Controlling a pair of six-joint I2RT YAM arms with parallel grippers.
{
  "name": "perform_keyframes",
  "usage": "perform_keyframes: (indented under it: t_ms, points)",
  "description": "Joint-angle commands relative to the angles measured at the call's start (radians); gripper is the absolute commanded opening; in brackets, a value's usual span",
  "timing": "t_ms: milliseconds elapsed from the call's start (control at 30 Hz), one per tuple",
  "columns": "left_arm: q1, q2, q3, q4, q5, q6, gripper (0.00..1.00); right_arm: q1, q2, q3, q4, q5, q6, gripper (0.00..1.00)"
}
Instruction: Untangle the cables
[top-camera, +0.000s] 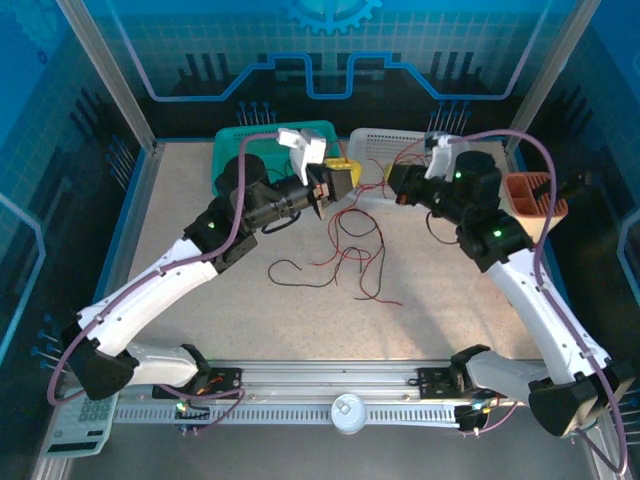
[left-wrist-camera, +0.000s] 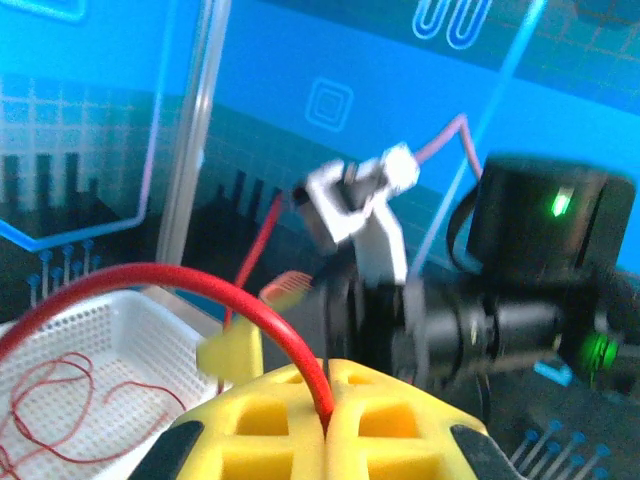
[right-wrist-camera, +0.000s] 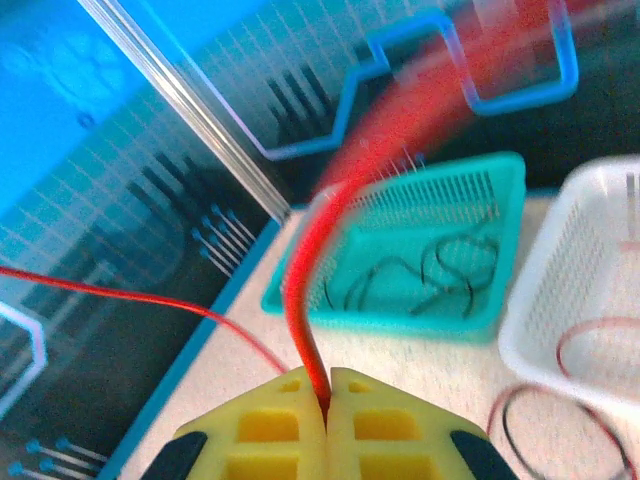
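Currently both arms reach toward the far edge of the table (top-camera: 440, 300), their tips close together just in front of two baskets. On the left gripper (top-camera: 338, 183) the yellow jaws are pressed together on a red cable (left-wrist-camera: 215, 290), which arches up and to the left out of the seam between them. On the right gripper (top-camera: 392, 182) the jaws are likewise pinched tight on a second red cable (right-wrist-camera: 300, 290). It rises from the seam and curves away, blurred. Whether the two pinched strands are one wire cannot be told. More loose cables (top-camera: 345, 250), red and black, lie in tangled loops on the table between the arms. The green basket (top-camera: 228, 135) holds black cables (right-wrist-camera: 440, 270). The white basket (top-camera: 385, 135), just beside it, holds thin red cables (left-wrist-camera: 60, 395).
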Motion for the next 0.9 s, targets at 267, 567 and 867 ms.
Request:
perform_keyframes:
  t_ms: [267,567,867]
  points:
    - [0.158,0.055,0.194,-0.020,-0.032,-0.070,0.00,0.082,-0.033,-0.152,0.042,0.046,0.031,0.00]
    - [0.163,0.115,0.368,-0.031,0.037,-0.111,0.00,0.096,-0.032,-0.193,0.047,0.046,0.011,0.36]
    - [0.162,0.184,0.562,-0.078,0.088,-0.129,0.00,0.099,-0.047,-0.243,0.100,0.037,-0.059,0.73]
